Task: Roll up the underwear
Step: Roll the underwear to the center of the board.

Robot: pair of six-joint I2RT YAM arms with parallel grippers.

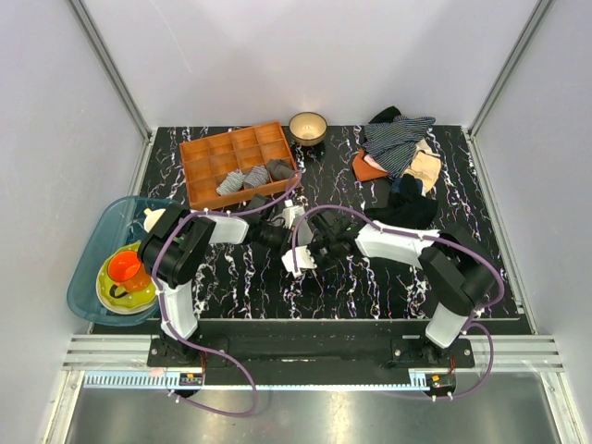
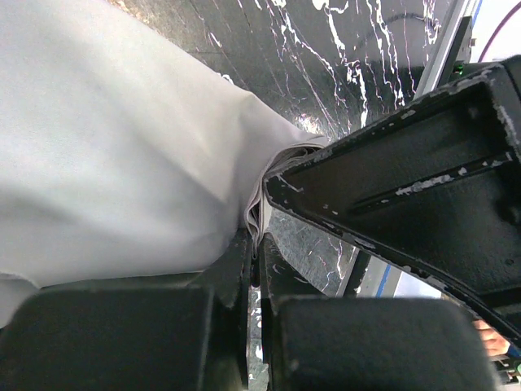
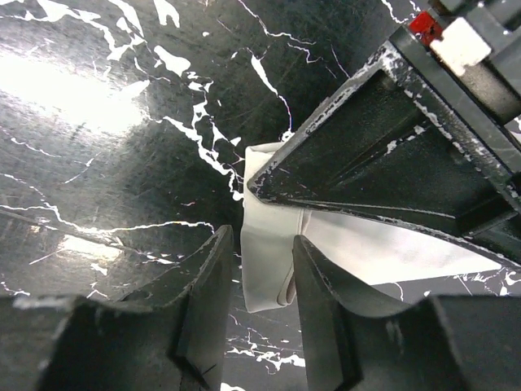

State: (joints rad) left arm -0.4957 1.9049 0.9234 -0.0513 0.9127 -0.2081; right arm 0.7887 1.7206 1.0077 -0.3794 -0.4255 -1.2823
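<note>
The underwear (image 1: 298, 258) is a pale grey cloth lying on the black marble table between my two grippers. In the left wrist view it fills the upper left (image 2: 122, 163). My left gripper (image 2: 259, 238) is shut on its folded edge, with several layers pinched between the jaws. In the right wrist view the cloth's folded end (image 3: 269, 244) lies between the spread fingers of my right gripper (image 3: 262, 248), which is open around it. From above, the left gripper (image 1: 289, 236) and right gripper (image 1: 313, 252) meet tip to tip over the cloth.
An orange compartment tray (image 1: 190, 148) at the back left holds several rolled garments. A small bowl (image 1: 307, 127) stands just to the right of it. A clothes pile with a striped garment (image 1: 398, 143) and a black garment (image 1: 407, 209) lies at the back right. A blue basin (image 1: 88, 252) with dishes stands far left.
</note>
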